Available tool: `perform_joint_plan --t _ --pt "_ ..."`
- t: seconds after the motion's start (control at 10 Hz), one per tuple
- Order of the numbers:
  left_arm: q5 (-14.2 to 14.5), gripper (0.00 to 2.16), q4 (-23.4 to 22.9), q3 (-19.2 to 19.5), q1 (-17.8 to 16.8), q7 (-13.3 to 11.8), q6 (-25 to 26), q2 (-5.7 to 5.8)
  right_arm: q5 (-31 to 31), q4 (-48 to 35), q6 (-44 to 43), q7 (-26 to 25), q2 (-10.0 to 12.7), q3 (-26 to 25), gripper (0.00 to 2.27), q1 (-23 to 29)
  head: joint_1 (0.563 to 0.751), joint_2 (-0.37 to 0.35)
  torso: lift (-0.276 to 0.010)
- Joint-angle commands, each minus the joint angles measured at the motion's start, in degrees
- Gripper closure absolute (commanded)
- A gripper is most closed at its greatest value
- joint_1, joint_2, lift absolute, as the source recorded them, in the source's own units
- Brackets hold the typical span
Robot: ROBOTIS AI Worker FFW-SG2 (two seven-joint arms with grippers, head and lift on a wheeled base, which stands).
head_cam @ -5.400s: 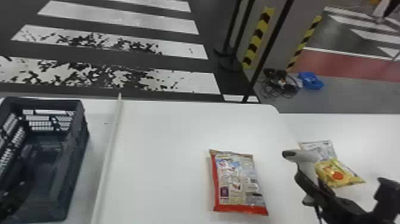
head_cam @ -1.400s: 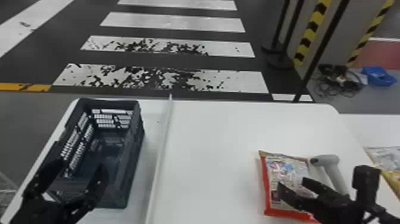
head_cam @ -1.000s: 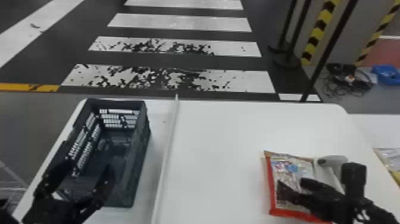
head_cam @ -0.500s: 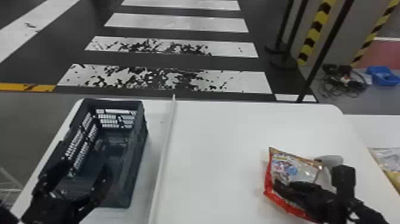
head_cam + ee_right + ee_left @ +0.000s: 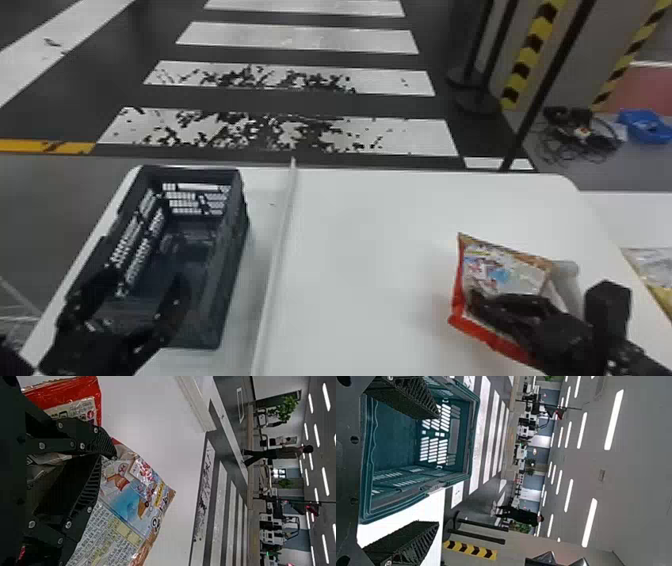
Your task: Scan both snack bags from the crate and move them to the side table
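My right gripper [image 5: 472, 300] is shut on the red-edged snack bag [image 5: 500, 272], which is tilted and creased over the right part of the white table. In the right wrist view, the fingertips of that gripper [image 5: 109, 454] pinch the bag [image 5: 130, 494] between them. Partly hidden behind the bag is a pale handheld scanner [image 5: 567, 272]. A second bag [image 5: 652, 270], silver and yellow, lies at the right edge. My left gripper [image 5: 145, 285] stands open over the near end of the dark crate [image 5: 232, 250]; the left wrist view shows its spread fingers [image 5: 435, 471] beside the crate [image 5: 472, 435].
A long pale bar [image 5: 280, 240] runs front to back across the white table [image 5: 370, 250], between crate and snack bag. Beyond the table's far right corner stand black posts [image 5: 545, 85]; cables [image 5: 575, 135] and a blue tray [image 5: 645, 127] lie on the floor.
The head view has swung left, bringing the whole crate into sight. My right gripper has shut on the red-edged bag, which lay flat and is now tilted. The left gripper has stayed over the crate lately.
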Motion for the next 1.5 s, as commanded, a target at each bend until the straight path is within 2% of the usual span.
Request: perform_joint_plan --t 0.0,0.1,0.2,0.4,0.6,0.7,0.9,1.1,1.3,1.4 --pt "0.10 0.04 0.79 -0.17 -0.17 -0.02 -0.77 -0.09 -0.81 -5.51 0.54 0.37 -0.19 -1.84 2.24 2.87 0.695 -0.026 -0.095" --pt "0.10 0.04 0.97 -0.25 -0.34 -0.02 -0.77 -0.09 -0.81 -7.88 1.42 0.63 -0.54 -2.81 2.24 3.48 0.695 -0.019 -0.095" --pt "0.10 0.04 0.79 -0.25 -0.34 -0.02 -0.94 -0.09 -0.90 -8.67 1.95 1.60 -1.86 -4.66 2.24 3.31 0.695 -0.018 -0.095" --pt "0.19 0.04 0.61 0.19 0.71 -0.19 -2.53 0.00 -1.78 -6.21 3.00 3.53 -8.19 -9.75 2.24 1.46 0.695 -0.046 -0.095" --pt "0.10 0.04 1.76 -0.08 0.71 -0.54 -3.05 0.00 -1.34 5.83 -2.27 3.88 -15.04 -11.16 2.24 -3.46 0.695 -0.145 -0.095" --pt "0.10 0.04 2.46 -0.60 0.18 -0.63 -3.05 0.00 -0.72 13.21 -5.79 4.41 -17.51 -10.90 2.24 -7.33 0.695 -0.206 -0.095" --pt "0.01 0.04 3.25 -1.04 -0.69 -0.63 -3.05 0.00 3.06 27.63 -13.70 4.68 -21.72 -6.24 2.24 -17.08 0.695 -0.289 -0.095" --pt "0.19 0.04 3.87 -0.87 -1.13 -0.54 -3.05 0.53 8.94 41.78 -19.67 3.62 -25.24 1.93 2.24 -27.28 0.695 -0.350 -0.095" --pt "1.16 0.04 4.39 -0.78 -1.49 -0.54 -4.11 1.23 15.62 52.32 -20.38 1.95 -25.68 7.38 2.24 -35.28 0.695 -0.350 -0.095" --pt "1.68 0.04 4.48 -0.78 -1.84 -0.63 -4.28 1.58 16.59 54.35 -20.02 1.69 -25.85 8.00 2.24 -36.33 0.695 -0.350 -0.095"
